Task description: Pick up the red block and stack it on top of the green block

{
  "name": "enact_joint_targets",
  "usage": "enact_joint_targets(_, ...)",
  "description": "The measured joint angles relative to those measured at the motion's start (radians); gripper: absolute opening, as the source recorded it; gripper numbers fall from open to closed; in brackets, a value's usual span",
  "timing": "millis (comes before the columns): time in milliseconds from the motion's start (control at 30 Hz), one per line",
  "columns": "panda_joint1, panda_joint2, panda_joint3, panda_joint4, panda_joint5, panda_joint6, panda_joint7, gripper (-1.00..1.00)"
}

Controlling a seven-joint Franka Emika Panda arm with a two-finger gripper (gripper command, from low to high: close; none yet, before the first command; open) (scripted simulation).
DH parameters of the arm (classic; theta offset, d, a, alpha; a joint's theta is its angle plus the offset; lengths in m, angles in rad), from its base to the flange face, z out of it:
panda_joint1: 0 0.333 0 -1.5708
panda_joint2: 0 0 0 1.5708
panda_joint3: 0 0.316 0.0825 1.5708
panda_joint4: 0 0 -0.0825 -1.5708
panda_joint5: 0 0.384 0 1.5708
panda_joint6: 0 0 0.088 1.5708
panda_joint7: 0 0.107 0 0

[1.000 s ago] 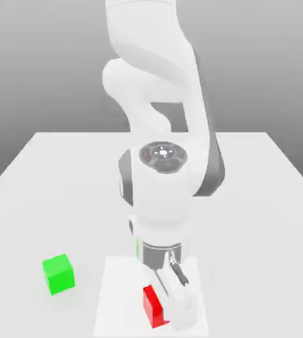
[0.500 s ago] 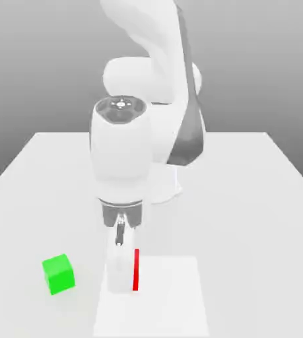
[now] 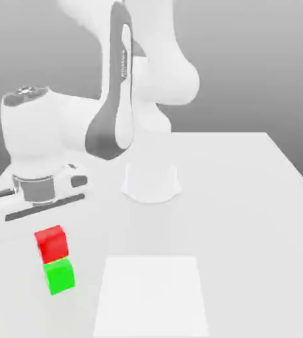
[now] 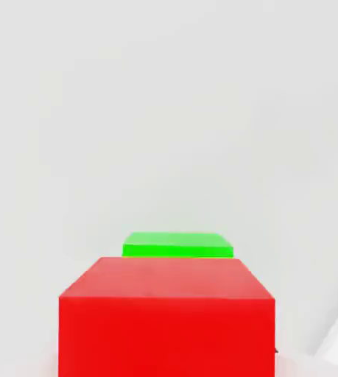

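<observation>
The red block [image 3: 51,243] sits squarely over the green block [image 3: 61,276] near the table's front at the exterior view's left; their faces meet or nearly meet. My gripper [image 3: 51,235] comes down on the red block from above, shut on it, with the white hand [image 3: 40,188] right over it. In the hand view the red block [image 4: 167,316] is close up, and a strip of the green block [image 4: 177,244] shows just beyond its far edge.
A flat white square pad [image 3: 151,297] lies on the table [image 3: 246,198] to the exterior view's right of the stack. The arm's round base [image 3: 151,181] stands mid-table behind it. The table's left edge is close to the hand.
The arm has swung from over the white pad to the exterior view's left, carrying the red block, which now sits above the green block. The green block has not moved.
</observation>
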Motion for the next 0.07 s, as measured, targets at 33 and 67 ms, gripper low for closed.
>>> enact_joint_targets(33,0.000,0.000,0.000,0.000,0.000,0.000,0.000,1.00)
enact_joint_targets(67,0.000,0.000,0.000,0.000,0.000,0.000,0.000,1.00)
